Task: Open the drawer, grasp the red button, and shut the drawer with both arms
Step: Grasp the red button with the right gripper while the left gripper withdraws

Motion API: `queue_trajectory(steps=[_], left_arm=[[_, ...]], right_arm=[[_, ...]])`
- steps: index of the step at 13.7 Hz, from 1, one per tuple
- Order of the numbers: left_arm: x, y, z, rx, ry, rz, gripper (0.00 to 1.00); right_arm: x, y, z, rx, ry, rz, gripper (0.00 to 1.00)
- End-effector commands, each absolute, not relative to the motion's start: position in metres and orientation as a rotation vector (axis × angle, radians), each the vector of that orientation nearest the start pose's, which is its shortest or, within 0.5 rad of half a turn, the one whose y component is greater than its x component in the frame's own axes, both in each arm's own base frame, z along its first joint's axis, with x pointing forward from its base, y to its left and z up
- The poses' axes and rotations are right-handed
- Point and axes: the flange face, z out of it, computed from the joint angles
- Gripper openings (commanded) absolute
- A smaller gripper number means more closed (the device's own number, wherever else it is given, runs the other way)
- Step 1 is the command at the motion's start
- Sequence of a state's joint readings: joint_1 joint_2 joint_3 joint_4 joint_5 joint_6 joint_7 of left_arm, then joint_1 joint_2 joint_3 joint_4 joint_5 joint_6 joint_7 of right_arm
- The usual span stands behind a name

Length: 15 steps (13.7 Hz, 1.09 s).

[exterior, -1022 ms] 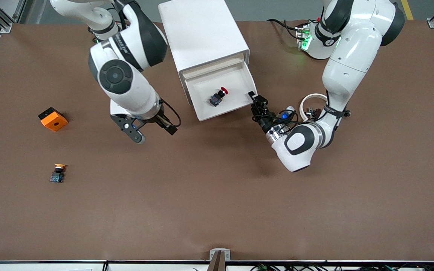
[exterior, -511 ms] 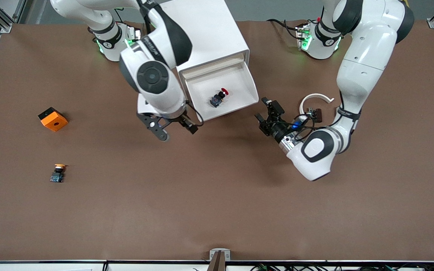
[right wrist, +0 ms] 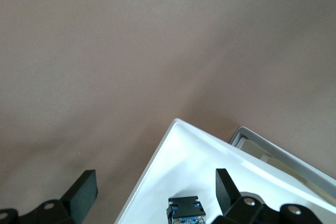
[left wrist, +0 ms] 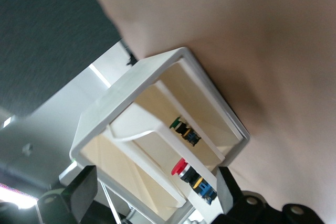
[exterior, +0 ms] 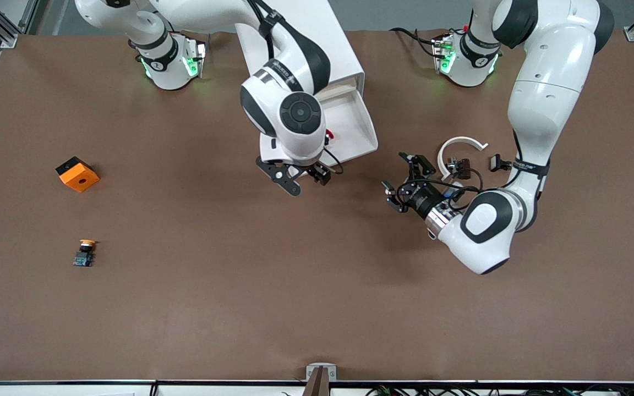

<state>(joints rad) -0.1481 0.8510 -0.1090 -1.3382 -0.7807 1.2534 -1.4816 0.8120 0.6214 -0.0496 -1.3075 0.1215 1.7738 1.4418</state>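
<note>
Now — right gripper (exterior: 301,177) over drawer (exterior: 362,127) front edge, fingers apart.
Button (right wrist: 186,211) just under it; left gripper (exterior: 402,181) open, farther off, backing away.

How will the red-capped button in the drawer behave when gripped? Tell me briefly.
Probably light and rigid: the button looks small, hard plastic. Lying on its side in the drawer, its round cap may let it roll or pivot when nudged.
</note>
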Motion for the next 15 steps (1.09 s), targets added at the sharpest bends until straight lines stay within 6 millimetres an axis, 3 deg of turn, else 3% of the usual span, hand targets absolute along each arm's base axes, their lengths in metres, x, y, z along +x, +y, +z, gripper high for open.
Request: queue_trajectory(steps=[1,4,7,11,15], left_arm=[[0.62,-0.212,0.241,-2.251,-1.505,1.701,1.0],[0.644,-0.205,0.242,-2.574,-1.501,1.458,1.0],[0.667,-0.202,0.252,-2.845,-1.48,1.191,1.0],[0.684,-0.209,0.278,-3.044,-1.346,0.779,1.0],[0.696,-0.222,0.299,-3.117,-1.228,0.375,1.0]], right_arm=[[0.494,0.515,0.372,-3.041,1.096,0.249,1.0],[0.479,0.527,0.37,-3.07,1.064,0.26,1.0],[0.47,0.524,0.364,-3.118,1.061,0.298,1.0],[0.463,0.524,0.367,-3.095,1.067,0.281,1.0],[0.451,0.512,0.36,-3.026,1.065,0.229,1.0]])
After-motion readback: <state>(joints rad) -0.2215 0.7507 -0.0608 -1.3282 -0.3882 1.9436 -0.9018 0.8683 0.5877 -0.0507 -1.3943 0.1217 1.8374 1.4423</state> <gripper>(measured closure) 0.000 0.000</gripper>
